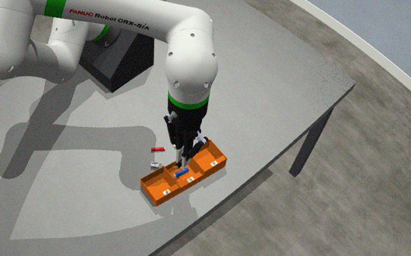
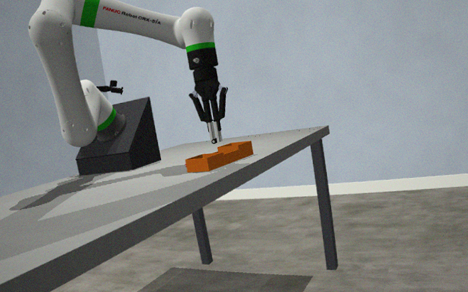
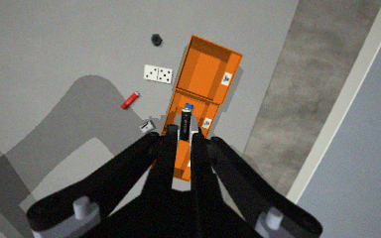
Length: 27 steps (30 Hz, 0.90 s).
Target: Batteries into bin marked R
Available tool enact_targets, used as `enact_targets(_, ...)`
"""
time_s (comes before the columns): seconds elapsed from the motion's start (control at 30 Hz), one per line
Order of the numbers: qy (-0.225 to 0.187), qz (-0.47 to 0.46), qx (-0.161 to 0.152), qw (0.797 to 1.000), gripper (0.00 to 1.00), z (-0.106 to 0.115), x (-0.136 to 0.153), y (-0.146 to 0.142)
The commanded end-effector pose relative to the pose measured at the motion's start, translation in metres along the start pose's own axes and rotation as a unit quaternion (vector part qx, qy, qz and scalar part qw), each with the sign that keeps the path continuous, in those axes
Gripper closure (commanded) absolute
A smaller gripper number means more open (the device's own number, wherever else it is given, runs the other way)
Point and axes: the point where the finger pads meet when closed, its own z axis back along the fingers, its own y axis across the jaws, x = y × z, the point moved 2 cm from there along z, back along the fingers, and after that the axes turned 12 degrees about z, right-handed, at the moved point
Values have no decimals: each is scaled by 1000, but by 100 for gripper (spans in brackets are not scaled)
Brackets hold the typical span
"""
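The joined orange bins [image 1: 174, 192] [image 2: 224, 159] [image 3: 205, 64] stand on the table in a row of three compartments. Their white labels are too small to read surely. My gripper [image 1: 181, 163] [image 2: 216, 138] [image 3: 186, 122] is shut on a black battery [image 3: 186, 121], above the middle compartment. A blue battery [image 1: 181, 172] [image 3: 189, 106] lies in the middle compartment; in the wrist view the held battery mostly hides it. A red battery [image 1: 158, 148] [image 3: 130, 100] lies on the table beside the bins. In the exterior view the low items are hidden.
A grey metal sharpener [image 1: 155, 164] [image 3: 147, 126] lies close beside the bins. The wrist view also shows a white domino [image 3: 158, 74] and a black nut [image 3: 157, 40] on the table, near the end compartment. The table edge runs beyond the labelled side of the bins.
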Motion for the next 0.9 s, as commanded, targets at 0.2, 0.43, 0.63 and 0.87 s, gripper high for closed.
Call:
enact_targets(0.2,-10,-121,4,993,95,0,0,0)
enact_targets(0.43,-10,-121,4,993,95,0,-1,0)
enact_targets(0.63,-10,-121,4,993,95,0,-1,0)
enact_targets(0.87,-10,-121,4,993,95,-12,0,0)
